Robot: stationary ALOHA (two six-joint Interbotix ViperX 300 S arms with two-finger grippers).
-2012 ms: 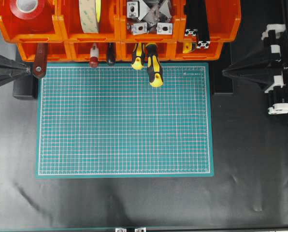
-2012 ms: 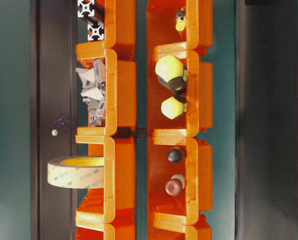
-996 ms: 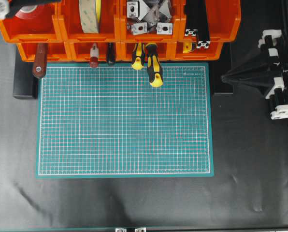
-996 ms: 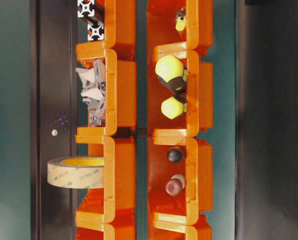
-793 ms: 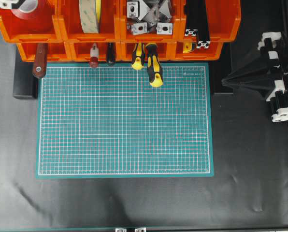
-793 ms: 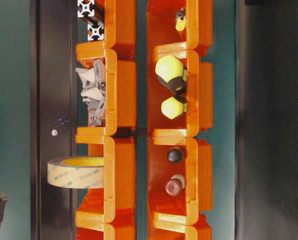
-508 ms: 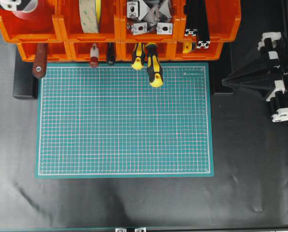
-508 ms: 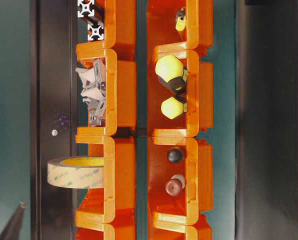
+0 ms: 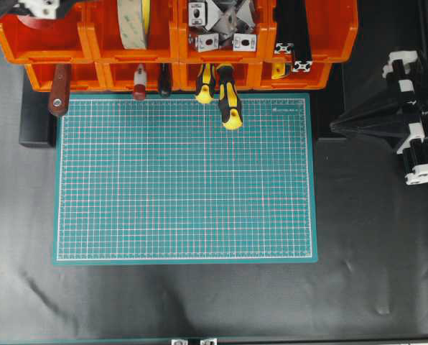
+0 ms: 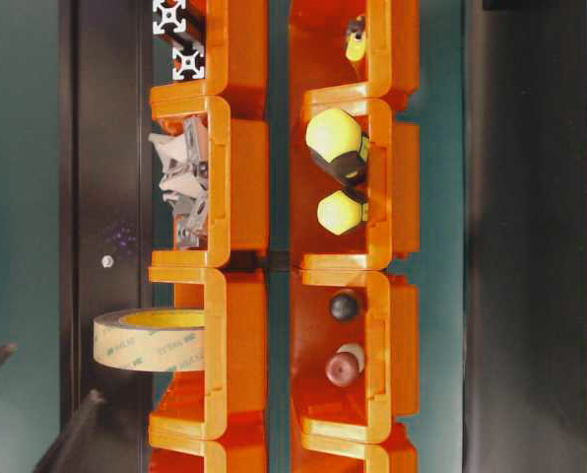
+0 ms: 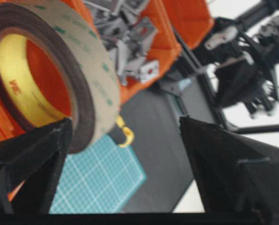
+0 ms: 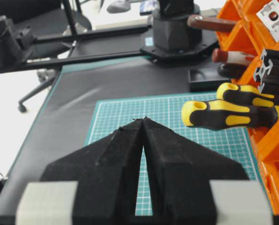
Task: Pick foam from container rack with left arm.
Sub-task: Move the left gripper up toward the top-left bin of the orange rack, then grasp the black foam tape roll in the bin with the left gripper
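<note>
— What differs from half a second ago?

— Little on the mat; at the top left of the overhead view the left arm's white-tipped end (image 9: 40, 7) has shifted a bit rightward over the bin with the red tape roll (image 9: 27, 21), and dark finger shapes now reach further into the lower left of the table-level view; the right arm looks about where it was.

— Largest things first, then.

— Green cutting mat (image 9: 185, 176) on the black table; along its far edge the container rack (image 9: 178, 47), orange, bigger bins behind, smaller in front; the right gripper (image 9: 337, 122) sits well apart at the right, its fingers pressed together, tips meeting over the mat in its wrist view (image 12: 143, 123).

— And the foam?

— The foam (image 9: 133, 21) stands on edge in the second upper bin from the left; the left wrist camera shows it close, dark ring, yellow liner (image 11: 50, 70); the left gripper (image 11: 125, 126) is spread wide, one finger (image 11: 32, 154) just beside the roll's lower edge; contact I cannot tell.

— Smaller items?

— Yellow-and-black screwdrivers (image 9: 228, 100) jut from a lower bin onto the mat.
</note>
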